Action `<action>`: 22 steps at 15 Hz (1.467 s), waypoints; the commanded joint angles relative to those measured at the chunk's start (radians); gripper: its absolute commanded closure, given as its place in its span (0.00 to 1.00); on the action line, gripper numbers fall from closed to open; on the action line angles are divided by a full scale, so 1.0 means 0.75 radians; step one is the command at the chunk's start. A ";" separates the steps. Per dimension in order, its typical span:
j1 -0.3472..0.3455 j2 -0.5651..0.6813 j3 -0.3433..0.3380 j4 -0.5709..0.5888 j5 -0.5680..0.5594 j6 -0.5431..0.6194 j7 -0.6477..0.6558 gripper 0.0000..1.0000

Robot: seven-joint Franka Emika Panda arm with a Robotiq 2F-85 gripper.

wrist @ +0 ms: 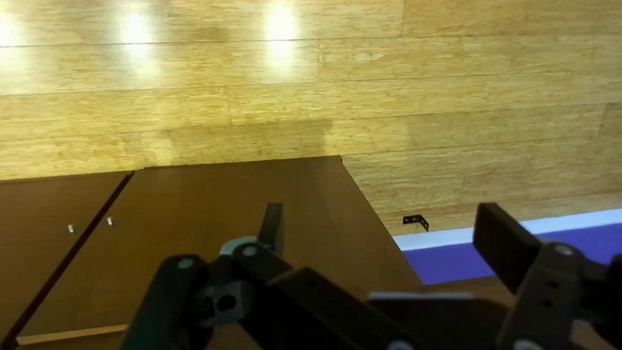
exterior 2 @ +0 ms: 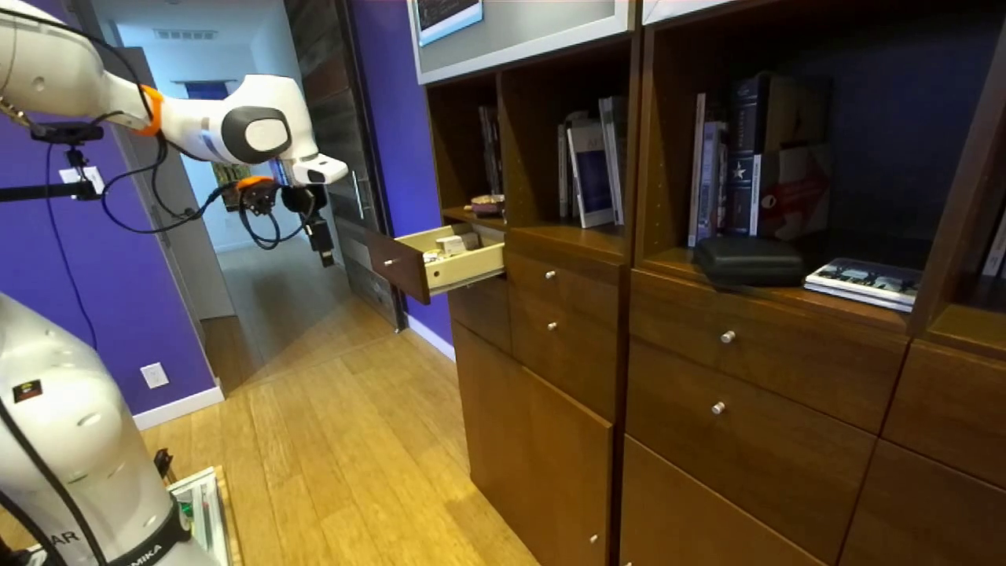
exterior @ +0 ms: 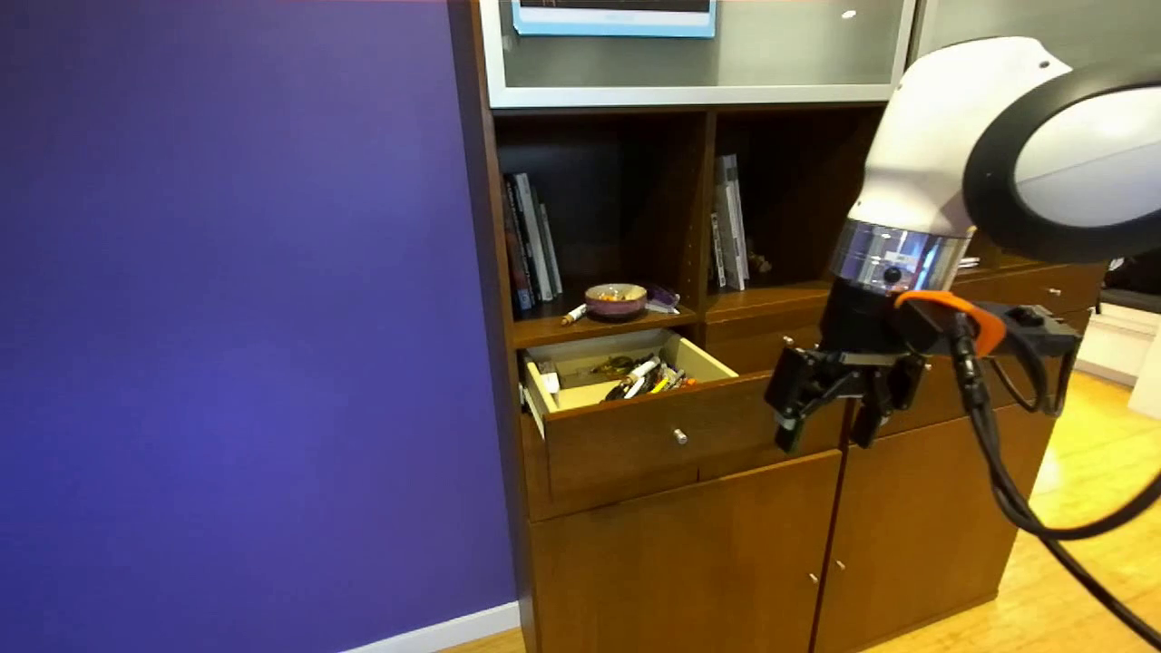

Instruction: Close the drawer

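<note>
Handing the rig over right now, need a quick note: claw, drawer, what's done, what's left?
Claw: open, holding nothing, hanging out in front of the drawer, apart from it.
Drawer: pulled out of the cabinet, small items inside.
Done: no closing yet; it stands open in both exterior views.
Left: push it shut. Pressing on the front near the knob would probably work.

The brown, silver-knobbed wooden drawer (exterior: 626, 446), pale yellowish inside, stands pulled open.
</note>
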 commanded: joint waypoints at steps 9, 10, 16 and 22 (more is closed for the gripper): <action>0.052 0.553 0.053 0.434 -0.413 0.137 0.397 0.00; 0.064 0.585 0.043 0.462 -0.467 0.144 0.426 0.00; 0.117 0.617 -0.022 0.475 -0.495 0.136 0.411 0.00; 0.123 0.649 -0.042 0.485 -0.563 0.188 0.469 0.00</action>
